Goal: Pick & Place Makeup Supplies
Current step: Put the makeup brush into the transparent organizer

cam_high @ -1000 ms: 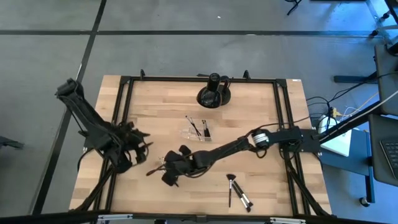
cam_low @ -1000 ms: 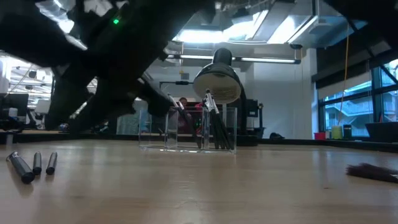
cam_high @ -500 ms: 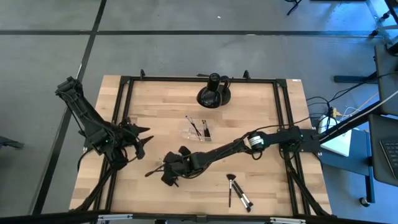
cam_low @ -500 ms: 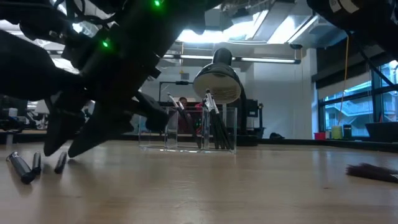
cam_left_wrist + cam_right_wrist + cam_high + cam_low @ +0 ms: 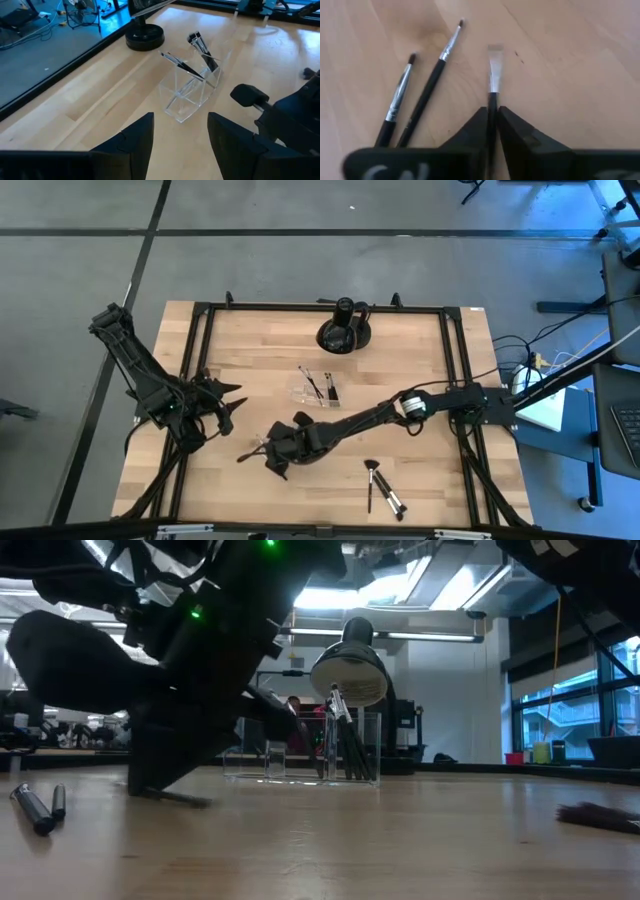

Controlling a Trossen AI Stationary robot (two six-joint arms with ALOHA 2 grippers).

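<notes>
partly hidden brush (image 5: 492, 95), right fingers (image 5: 512, 135) pinching

Clear organiser (image 5: 192, 92) holds brushes (image 5: 200, 47); lamp base (image 5: 144, 38) perhaps behind.

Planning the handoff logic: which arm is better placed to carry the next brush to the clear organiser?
Right. Its gripper is already shut on a flat-tipped brush lying on the table. The left gripper waits open, facing the organiser, holding nothing.
</notes>
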